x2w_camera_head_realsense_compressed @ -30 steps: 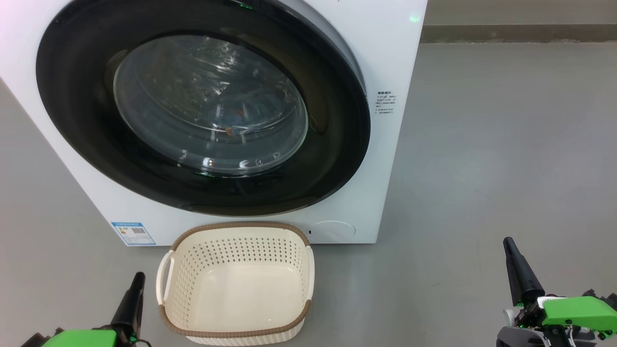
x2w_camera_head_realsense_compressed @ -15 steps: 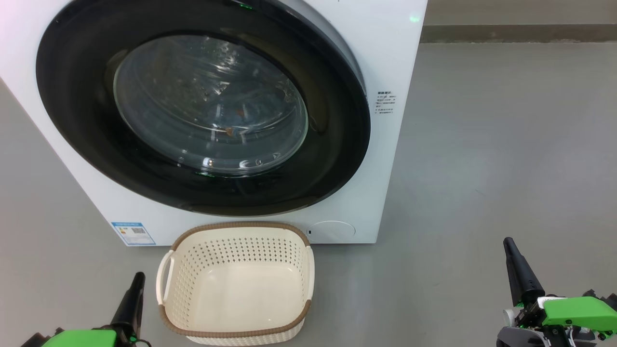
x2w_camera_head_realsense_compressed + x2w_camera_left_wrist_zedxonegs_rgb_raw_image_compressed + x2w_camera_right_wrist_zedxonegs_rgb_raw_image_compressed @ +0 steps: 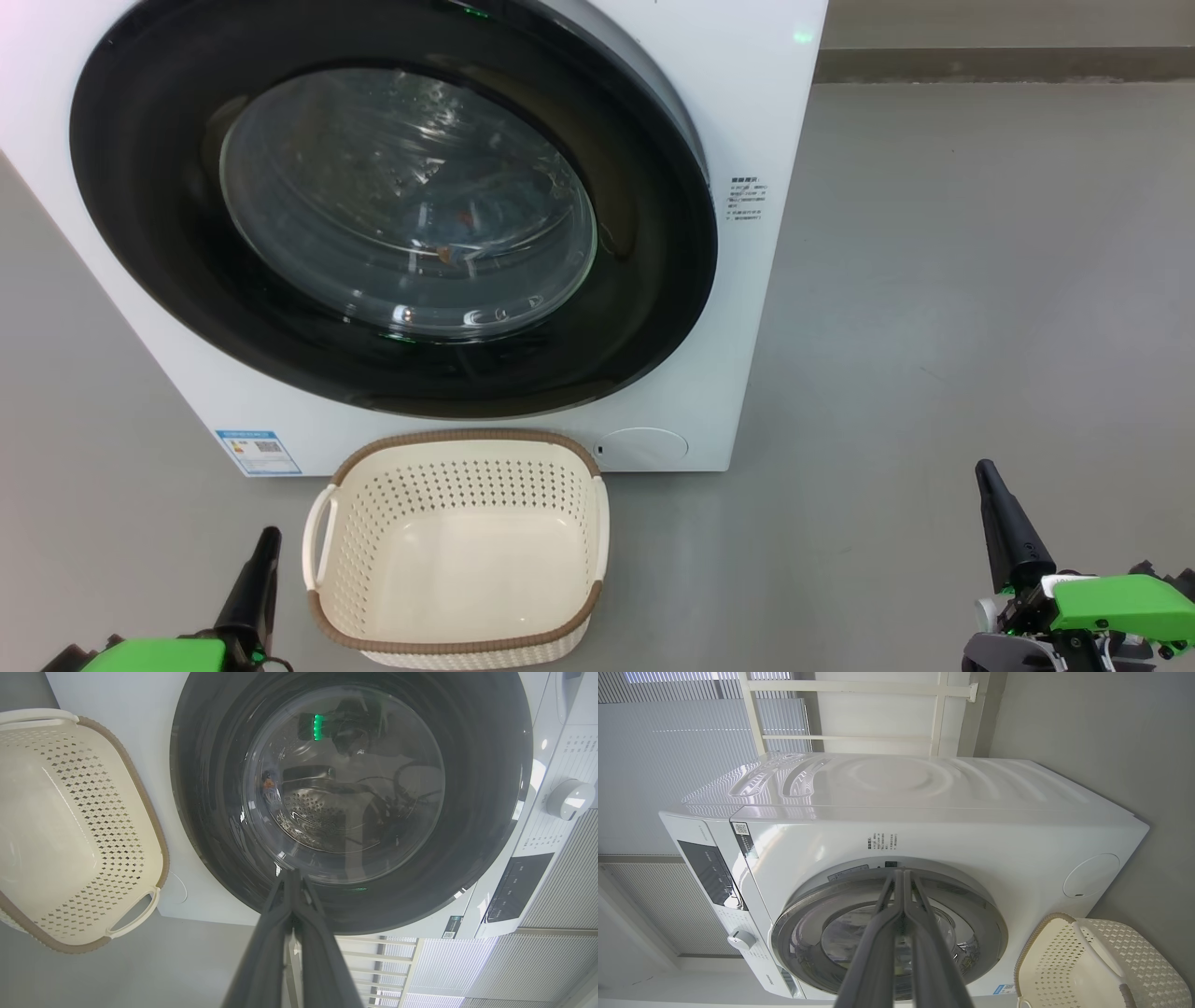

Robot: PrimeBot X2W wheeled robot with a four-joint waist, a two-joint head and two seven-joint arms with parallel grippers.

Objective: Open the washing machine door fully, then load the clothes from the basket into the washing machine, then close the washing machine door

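Operator, your left tool (image 3: 269,539) and right tool (image 3: 984,474) are hovering low, nearest you, each one pressed together. Beyond them the basket (image 3: 457,435) is sitting on the floor (image 3: 934,280), just before the washer (image 3: 766,112), whose door (image 3: 653,280) is lying shut.

Grey floor (image 3: 934,280) ahead of my right gripper (image 3: 984,472), darker baseboard (image 3: 1004,63) beyond. Farther off I see pale slatted panels (image 3: 691,742), white frame (image 3: 941,714).

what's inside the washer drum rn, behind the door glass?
Through the washing machine door, the perforated steel drum shows, plus a small orange-brown patch low in the glass, perhaps fabric. Reflections on the glass cover the rest, so I cannot tell what else is inside.
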